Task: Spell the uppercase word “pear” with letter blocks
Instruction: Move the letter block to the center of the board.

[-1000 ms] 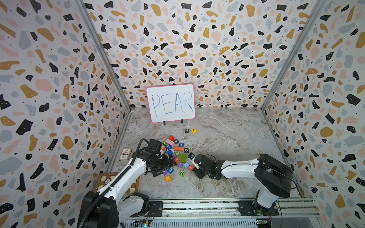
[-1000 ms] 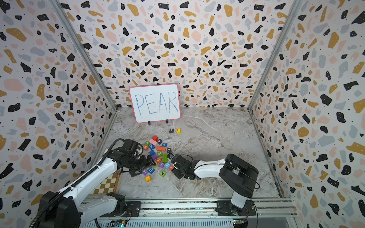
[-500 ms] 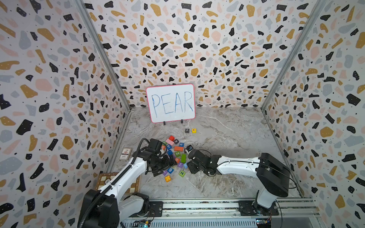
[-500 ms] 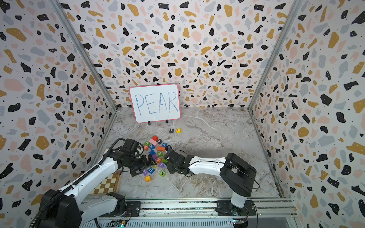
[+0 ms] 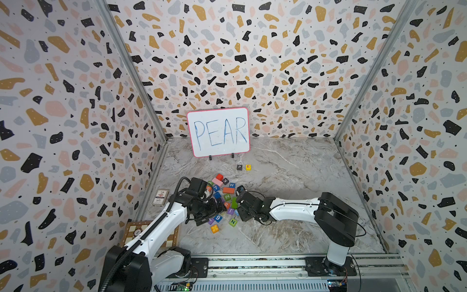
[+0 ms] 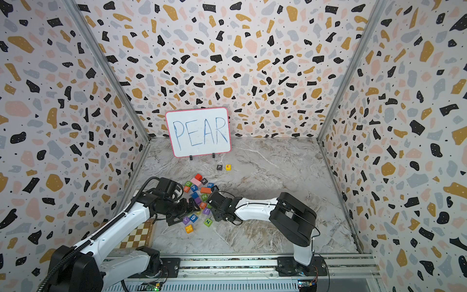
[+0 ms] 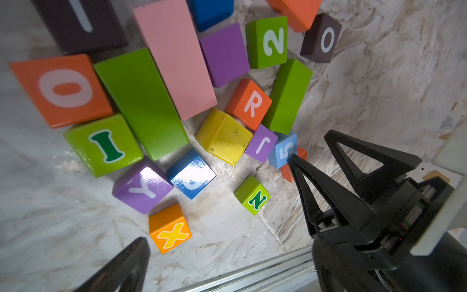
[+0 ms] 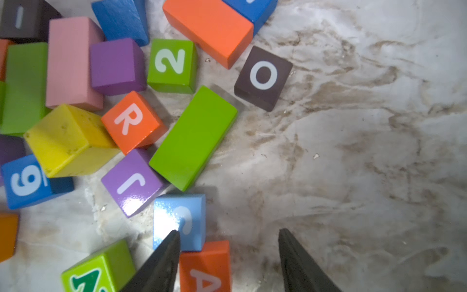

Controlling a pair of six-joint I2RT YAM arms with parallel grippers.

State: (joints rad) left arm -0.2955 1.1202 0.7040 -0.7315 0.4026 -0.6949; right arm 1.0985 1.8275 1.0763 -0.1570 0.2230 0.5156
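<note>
The black P block [image 5: 239,167] and yellow E block [image 5: 248,166] stand side by side in front of the whiteboard. The orange-red R block [image 8: 132,121] [image 7: 249,103] lies in the pile, between a yellow cube and a long green block. The orange A block [image 8: 206,268] sits on the table between the fingers of my right gripper [image 8: 228,230], close against one finger [image 8: 164,257] and well apart from the other. That gripper is open. In both top views it hides the A. My left gripper [image 5: 213,215] hovers wide open over the pile's near side, holding nothing.
A light-blue number block [image 8: 179,220] touches the A block's far side. A long green block [image 8: 194,136], a purple J cube [image 8: 131,182], a green N cube [image 5: 233,222] and an orange X cube [image 5: 214,228] lie close by. The whiteboard [image 5: 218,132] stands at the back. A card box [image 5: 160,197] and a checkerboard [image 5: 141,227] lie to the left.
My right gripper has slid left and away from the front rail into the pile's edge, and its jaws have widened. The left arm has hardly moved.
</note>
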